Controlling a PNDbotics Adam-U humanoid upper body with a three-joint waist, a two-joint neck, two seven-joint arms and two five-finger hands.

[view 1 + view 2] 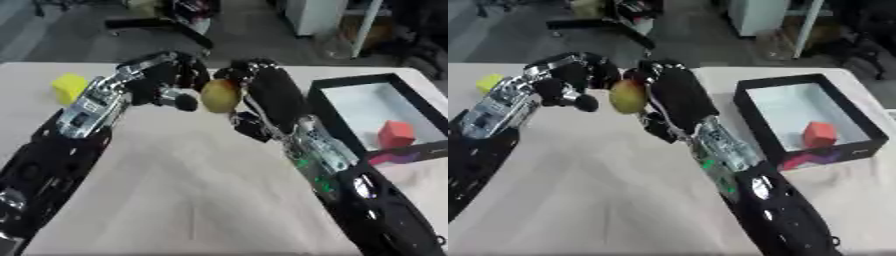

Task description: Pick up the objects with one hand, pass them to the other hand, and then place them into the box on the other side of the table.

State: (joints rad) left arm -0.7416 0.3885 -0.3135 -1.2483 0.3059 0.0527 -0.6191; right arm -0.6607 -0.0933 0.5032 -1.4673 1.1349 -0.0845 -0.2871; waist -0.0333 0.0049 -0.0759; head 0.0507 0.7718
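Note:
A yellow-brown fruit [220, 95] hangs above the table's middle, between my two hands. My right hand [273, 92] shows its back, and its fingers curl over the fruit's top and right side. From the left, my left hand [162, 80] meets it with fingers curled against the fruit's upper left; its thumb tip [185, 103] sits just beside the fruit. A black box [750, 120] with a pale floor stands at the table's right and holds a red cube [819, 134]. Near the left edge lies a yellow block [69, 87].
The tan table [184, 190] is bare in front of both forearms. Beyond the far edge are a dark floor, a chair base [162, 25] and white furniture [315, 15]. A purple and pink patch [394, 159] shows on the box's front wall.

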